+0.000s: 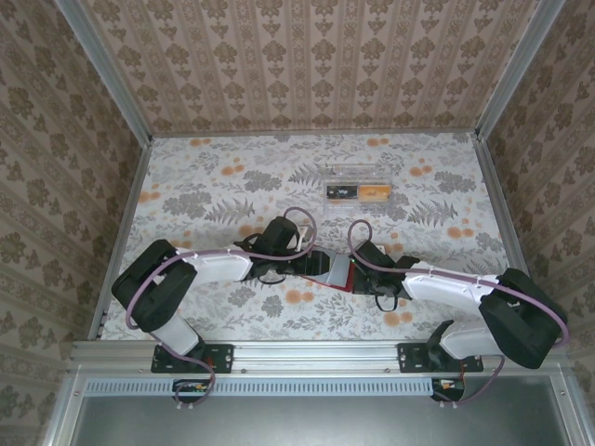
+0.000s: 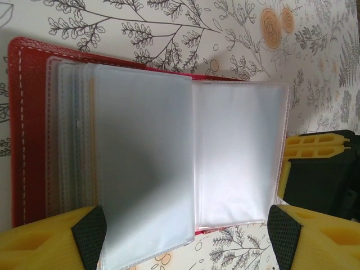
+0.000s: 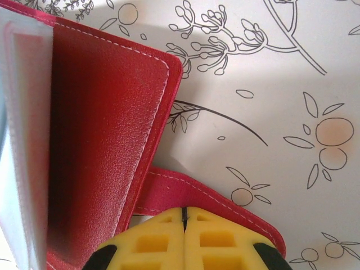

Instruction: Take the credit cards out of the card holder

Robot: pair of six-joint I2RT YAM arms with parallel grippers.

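Observation:
The red card holder (image 2: 28,135) lies open on the flowered table, its clear sleeves (image 2: 146,163) fanned out. The two sleeves facing up look blank. My left gripper (image 2: 188,242) is open and straddles the sleeves' near edge, with one black pad (image 2: 90,236) on each side and nothing pinched. My right gripper (image 3: 184,216) is shut, its yellow tips set on the holder's red closing tab (image 3: 225,199) beside the cover (image 3: 101,129). From above, both grippers meet at the card holder (image 1: 338,275). A dark card (image 1: 342,192) and an orange card (image 1: 374,193) lie farther back.
The two cards lie in a clear tray (image 1: 356,174) behind the arms, right of centre. Patterned walls (image 1: 307,65) with metal rails close the table at the back and both sides. My right gripper's yellow and black body (image 2: 320,169) sits just right of the sleeves.

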